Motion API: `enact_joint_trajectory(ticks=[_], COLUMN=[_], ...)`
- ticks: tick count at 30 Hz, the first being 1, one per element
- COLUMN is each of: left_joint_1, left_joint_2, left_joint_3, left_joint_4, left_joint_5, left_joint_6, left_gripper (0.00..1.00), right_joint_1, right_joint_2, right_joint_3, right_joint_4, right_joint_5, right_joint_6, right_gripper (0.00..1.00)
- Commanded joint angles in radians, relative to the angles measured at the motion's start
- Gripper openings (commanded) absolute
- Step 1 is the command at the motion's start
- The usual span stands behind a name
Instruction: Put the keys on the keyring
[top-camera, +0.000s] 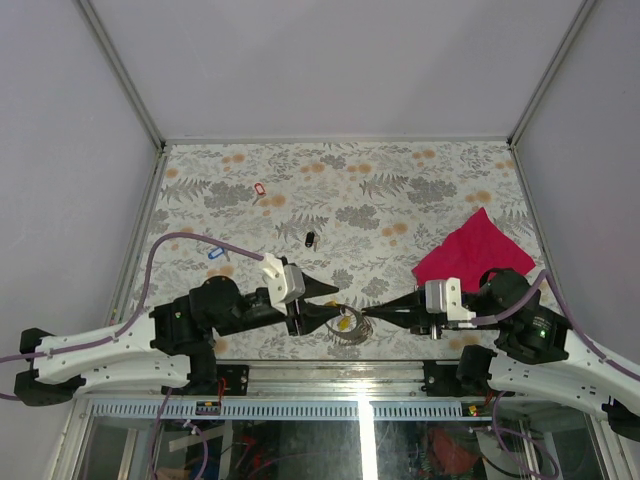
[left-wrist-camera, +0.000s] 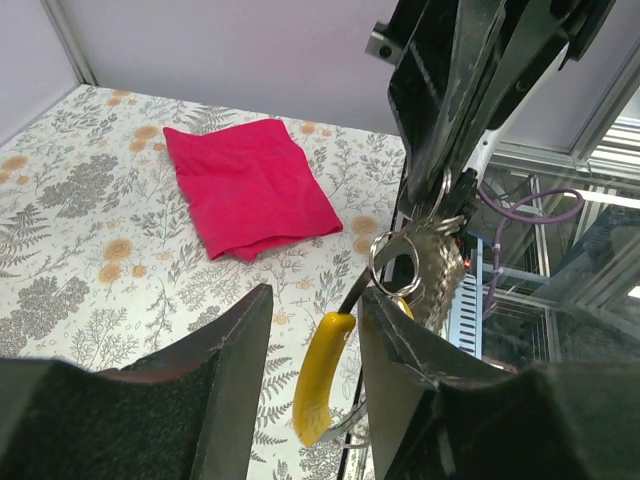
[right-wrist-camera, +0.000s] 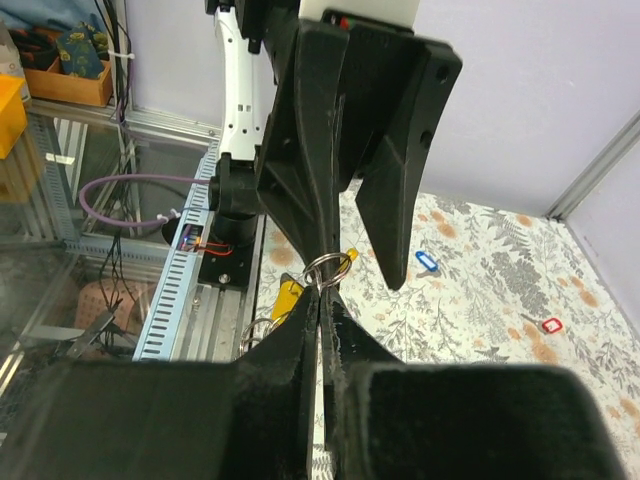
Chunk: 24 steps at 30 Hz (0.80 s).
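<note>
My right gripper is shut on the keyring, a thin silvery loop held high above the table's front edge; both also show in the top view, gripper and keyring. A small yellow piece hangs from the ring between the fingers of my open left gripper, which faces the right one. A red key, a black key and a blue key lie loose on the floral table. The blue key and red key also show in the right wrist view.
A magenta cloth lies crumpled at the right, just beyond my right arm. The table's front metal rail runs right under both grippers. Grey walls close in the table at the back and sides.
</note>
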Motion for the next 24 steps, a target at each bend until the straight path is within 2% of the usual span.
enact_joint_trajectory(ticks=[1, 13, 18, 24], left_joint_1=[0.001, 0.001, 0.001, 0.001], left_joint_2=[-0.02, -0.036, -0.01, -0.015], left_joint_3=[0.05, 0.072, 0.077, 0.095], left_joint_4=[-0.025, -0.051, -0.022, -0.025], left_joint_5=[-0.005, -0.01, 0.012, 0.02], left_joint_6=[0.005, 0.013, 0.017, 0.017], left_gripper=[0.42, 0.44, 0.44, 0.44], right_joint_1=[0.005, 0.005, 0.005, 0.005], right_joint_2=[0.002, 0.005, 0.016, 0.015], right_joint_3=[0.055, 0.079, 0.056, -0.032], right_joint_4=[0.019, -0.03, 0.034, 0.208], right_joint_5=[0.019, 0.018, 0.02, 0.064], right_joint_6=[0.024, 0.094, 0.17, 0.312], right_gripper=[0.0, 0.0, 0.0, 0.0])
